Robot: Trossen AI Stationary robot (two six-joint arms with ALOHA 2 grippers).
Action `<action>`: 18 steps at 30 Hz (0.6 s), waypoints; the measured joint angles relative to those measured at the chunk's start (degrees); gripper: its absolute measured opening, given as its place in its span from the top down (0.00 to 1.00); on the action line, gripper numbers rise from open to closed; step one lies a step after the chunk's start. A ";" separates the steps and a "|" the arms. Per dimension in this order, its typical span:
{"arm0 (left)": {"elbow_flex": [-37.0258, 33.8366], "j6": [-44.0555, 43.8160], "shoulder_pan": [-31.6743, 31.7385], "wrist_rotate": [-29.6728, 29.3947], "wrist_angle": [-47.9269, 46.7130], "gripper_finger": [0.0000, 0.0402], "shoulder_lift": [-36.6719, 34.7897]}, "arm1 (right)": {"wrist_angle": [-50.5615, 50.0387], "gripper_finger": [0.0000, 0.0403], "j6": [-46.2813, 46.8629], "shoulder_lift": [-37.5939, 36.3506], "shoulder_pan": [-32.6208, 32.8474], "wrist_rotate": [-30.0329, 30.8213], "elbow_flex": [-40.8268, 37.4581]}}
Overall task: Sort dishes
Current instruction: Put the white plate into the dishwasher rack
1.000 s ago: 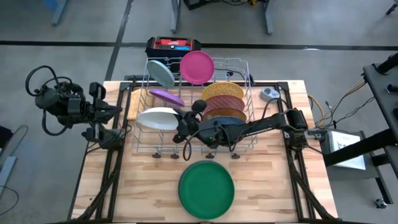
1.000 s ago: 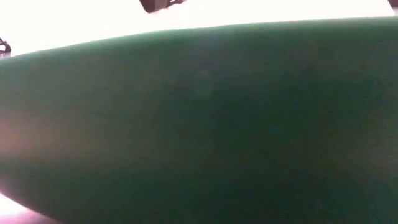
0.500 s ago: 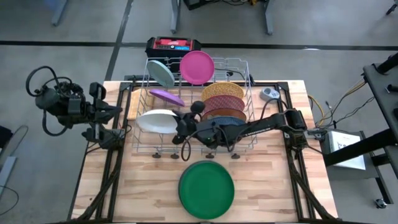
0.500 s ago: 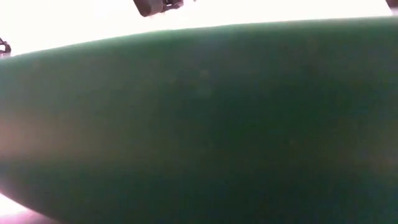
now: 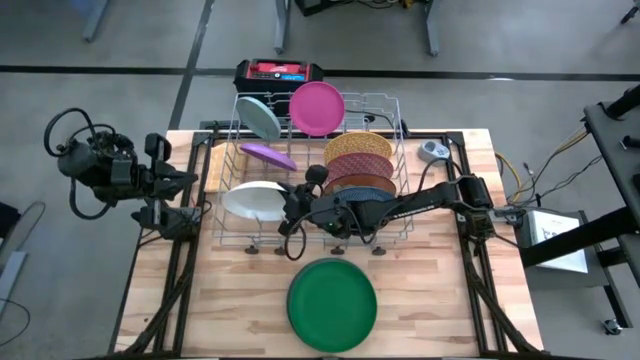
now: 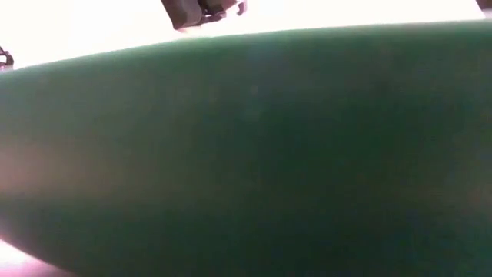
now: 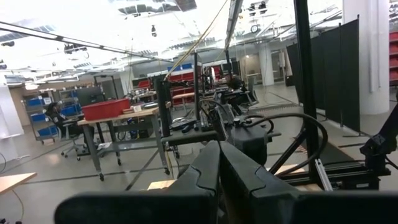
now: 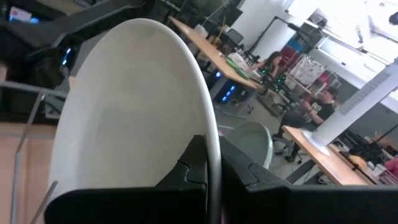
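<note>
A silver wire rack (image 5: 395,120) stands at the table's middle. On edge in it are pale blue (image 5: 258,117), pink (image 5: 317,107), purple (image 5: 268,155), yellow patterned (image 5: 358,147), maroon (image 5: 360,166) and brown (image 5: 364,184) plates. My right gripper (image 5: 289,206) reaches into the rack from the right and is shut on a white plate (image 5: 252,198). A green plate (image 5: 332,304) lies flat on the table near the front edge and fills the low view (image 6: 246,154). At the table's left edge my left gripper (image 5: 190,180) waits, shut and holding nothing (image 7: 219,149). My right gripper pinches the white plate's rim (image 8: 213,140) between its two fingers (image 8: 189,171), one on each face. The fingers come about level from the table's right side. The plate stands on edge, tilted, inside the rack; whether its lower edge rests on the wires cannot be told.
A red and black case (image 5: 280,72) sits behind the rack. A small grey device (image 5: 432,152) lies at the table's far right. Bare wood shows on both sides of the green plate. People sit at desks (image 8: 314,102) in the room beyond.
My right gripper has moved a little toward the table's near edge with the white plate, which has shifted the same way inside the rack. In the low view the gripper now shows lower and larger.
</note>
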 joint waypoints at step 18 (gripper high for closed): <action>0.00 -1.09 0.00 0.01 -0.97 1.00 0.11 | -2.93 1.00 2.28 0.00 0.00 -1.15 0.00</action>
